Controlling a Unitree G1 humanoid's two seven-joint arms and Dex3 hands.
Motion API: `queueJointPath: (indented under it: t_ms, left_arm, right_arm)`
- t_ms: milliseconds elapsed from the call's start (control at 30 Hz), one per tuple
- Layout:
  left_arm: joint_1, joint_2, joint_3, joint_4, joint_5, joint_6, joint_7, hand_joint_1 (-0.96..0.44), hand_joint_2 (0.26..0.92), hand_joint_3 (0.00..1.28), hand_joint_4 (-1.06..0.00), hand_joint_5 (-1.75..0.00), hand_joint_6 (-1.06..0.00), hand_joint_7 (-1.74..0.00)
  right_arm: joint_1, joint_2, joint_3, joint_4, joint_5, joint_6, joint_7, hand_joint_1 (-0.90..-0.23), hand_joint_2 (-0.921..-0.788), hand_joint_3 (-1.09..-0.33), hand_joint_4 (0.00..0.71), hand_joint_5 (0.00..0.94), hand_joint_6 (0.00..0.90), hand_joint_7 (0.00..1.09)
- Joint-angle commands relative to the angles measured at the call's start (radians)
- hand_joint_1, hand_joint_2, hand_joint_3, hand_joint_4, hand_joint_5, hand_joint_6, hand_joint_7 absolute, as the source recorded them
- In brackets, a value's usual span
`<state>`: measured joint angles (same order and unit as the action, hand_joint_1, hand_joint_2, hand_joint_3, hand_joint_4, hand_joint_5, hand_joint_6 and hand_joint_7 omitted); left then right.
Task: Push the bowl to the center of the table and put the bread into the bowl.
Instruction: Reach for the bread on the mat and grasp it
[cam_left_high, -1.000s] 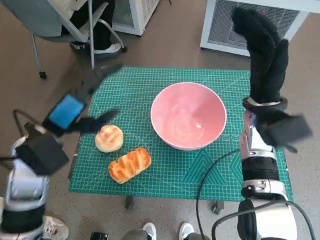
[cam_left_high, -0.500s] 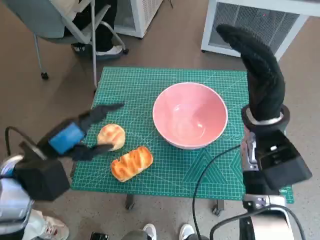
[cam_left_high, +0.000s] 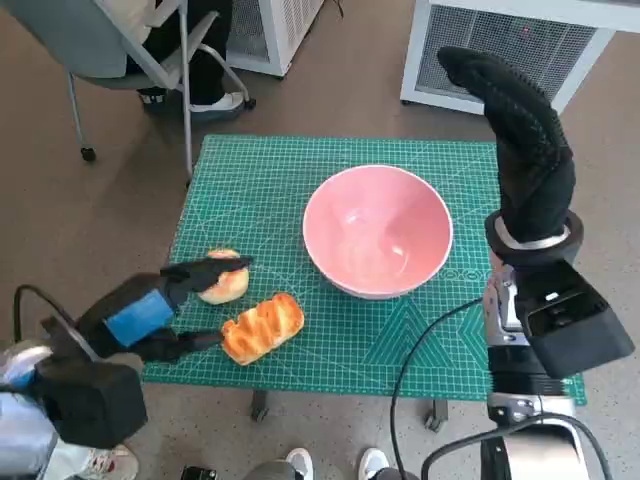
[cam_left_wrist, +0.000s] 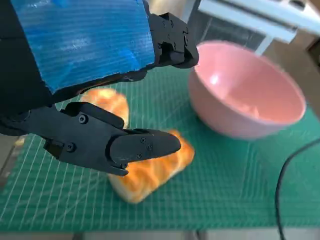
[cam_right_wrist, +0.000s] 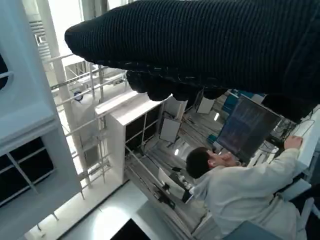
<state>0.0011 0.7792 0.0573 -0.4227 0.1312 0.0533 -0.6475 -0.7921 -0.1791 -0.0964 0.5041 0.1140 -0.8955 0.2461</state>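
Head view: my left hand (cam_left_high: 140, 315) at the near-left breads, fingers (cam_left_wrist: 142, 145) spread, grasping nothing.
Long loaf (cam_left_high: 261, 327) lies just beside them, round bun (cam_left_high: 224, 279) behind; pink bowl (cam_left_high: 377, 232) sits mid-mat (cam_left_high: 300, 170). My gloved right hand (cam_left_high: 525, 140) is raised far right, unclenched and holding nothing.

A pink round bowl (cam_left_high: 377, 231) sits on the green gridded cutting mat (cam_left_high: 260, 180), right of centre. Left of it lies a small round bun (cam_left_high: 224, 280); just before the bun lies a long braided golden loaf (cam_left_high: 262, 327), apart from the bowl.
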Motion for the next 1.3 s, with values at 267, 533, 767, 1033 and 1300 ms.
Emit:
queueJointPath:
  t_ms: [267, 533, 767, 1033, 1300]
  left_arm:
    - [0.050, -0.053, -0.084, -0.028, 0.111, 0.031, 0.050, -0.31, 0.921, 0.33, -0.38, -0.03, -0.21, -0.30]
    - [0.058, -0.091, -0.144, -0.022, 0.243, 0.057, 0.114, -0.33, 0.921, 0.31, -0.38, -0.01, -0.27, -0.20]
    - [0.057, -0.115, -0.159, -0.006, 0.280, 0.055, 0.137, -0.34, 0.921, 0.31, -0.37, 0.00, -0.29, -0.16]
    - [0.032, -0.217, -0.224, 0.165, 0.352, 0.006, 0.289, -0.33, 0.921, 0.30, -0.36, 0.00, -0.28, -0.13]
    - [0.020, -0.273, -0.248, 0.269, 0.372, -0.025, 0.378, -0.27, 0.921, 0.27, -0.37, -0.01, -0.31, -0.12]
  right_arm:
    - [0.016, 0.004, 0.001, 0.018, -0.008, 0.007, -0.005, -0.581, -0.921, -0.719, 0.286, 0.005, 0.042, 0.65]
    - [0.019, 0.003, -0.001, 0.017, -0.008, 0.005, -0.008, -0.575, -0.921, -0.724, 0.284, 0.004, 0.040, 0.65]
    - [0.019, 0.001, -0.003, 0.017, -0.006, 0.005, -0.006, -0.574, -0.921, -0.726, 0.284, 0.003, 0.039, 0.65]
    - [0.024, -0.004, -0.004, 0.011, 0.001, 0.013, 0.000, -0.587, -0.921, -0.722, 0.285, 0.003, 0.039, 0.65]
    - [0.032, -0.007, -0.002, -0.003, 0.012, 0.023, 0.009, -0.587, -0.921, -0.722, 0.286, 0.003, 0.039, 0.65]
